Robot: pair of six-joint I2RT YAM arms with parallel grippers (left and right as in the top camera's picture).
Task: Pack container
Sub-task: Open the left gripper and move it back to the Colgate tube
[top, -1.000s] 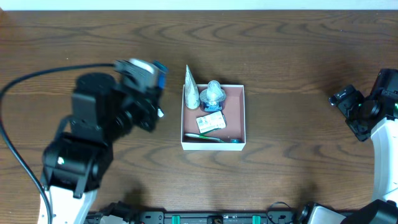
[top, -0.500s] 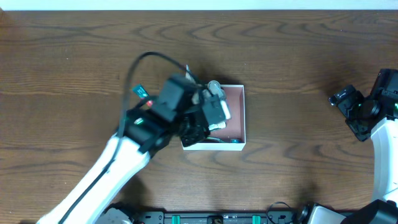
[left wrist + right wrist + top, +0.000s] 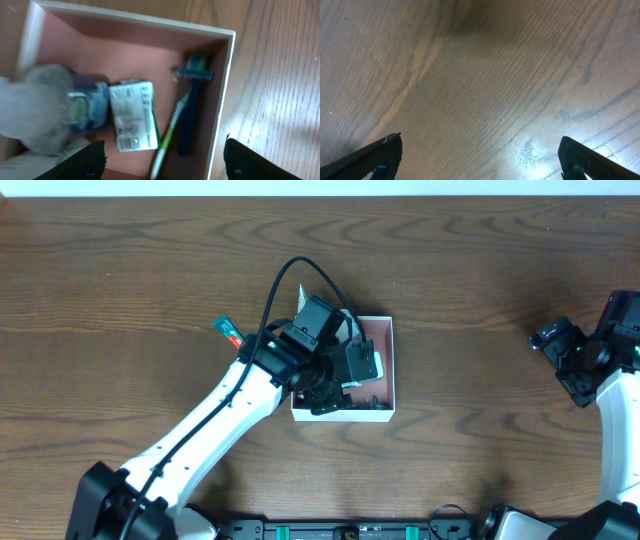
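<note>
- The container point(image 3: 393, 380) stood on the wooden table point(image 3: 480, 280) near the middle of the overhead view. Its right wall, lower edge and part of its upper edge were visible there.
- The left arm point(image 3: 215, 415) reached in from the lower left, with its wrist covering the left part of the container.
- The left gripper point(image 3: 162, 161) hung above the reddish-brown floor. Its fingers point(image 3: 92, 159) were spread wide, with nothing between them.
- Contents in the left wrist view:
  - A blue razor point(image 3: 192, 100) lay along one white wall.
  - A green and white toothbrush point(image 3: 172, 120) lay just beside the razor.
  - A white packet point(image 3: 132, 116) lay near the middle.
  - A blurred blue-labelled bottle point(image 3: 87, 107) touched the packet.
- A small red item point(image 3: 228, 333) lay on the table left of the container, apart from it.
- The right gripper point(image 3: 480, 162) hung over bare wood, well apart from the container. Its fingers were wide apart and it was empty.
</note>
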